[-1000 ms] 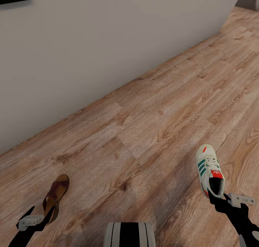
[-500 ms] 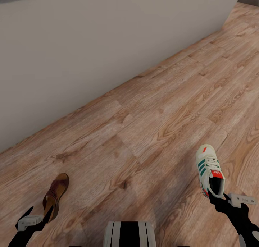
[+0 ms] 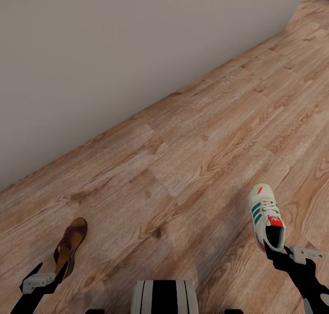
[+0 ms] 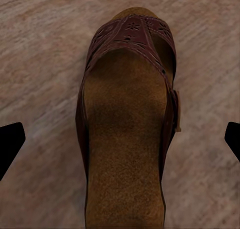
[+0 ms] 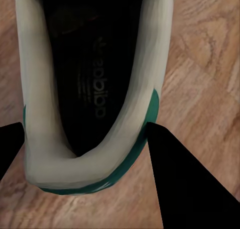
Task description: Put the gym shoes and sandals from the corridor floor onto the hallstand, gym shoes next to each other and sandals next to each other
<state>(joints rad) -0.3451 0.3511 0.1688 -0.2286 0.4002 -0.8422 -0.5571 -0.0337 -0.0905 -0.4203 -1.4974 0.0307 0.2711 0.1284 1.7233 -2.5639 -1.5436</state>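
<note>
One gym shoe (image 3: 265,213), cream with green stripes and a red tongue label, hangs toe-forward over the corridor floor (image 3: 183,145). My right gripper (image 3: 277,251) is shut on its heel. In the right wrist view the black fingers press both sides of the gym shoe's heel rim (image 5: 90,154). One maroon sandal (image 3: 69,245) sits at the lower left, its heel end by my left gripper (image 3: 50,271). The left wrist view looks straight onto the sandal's cork footbed (image 4: 125,149). There the left gripper (image 4: 123,134) is open, with bare floor between each finger and the sandal. The hallstand is out of view.
A plain pale wall (image 3: 114,53) runs diagonally from lower left to upper right, meeting the wood planks along a long seam. Open plank floor stretches ahead and to the right. The top of my base (image 3: 164,298) shows at the bottom centre.
The view has shifted: the dark frame at the wall's top left slid mostly out of the picture. The sandal drifted slightly up with the floor. Both grippers and the gym shoe kept their places.
</note>
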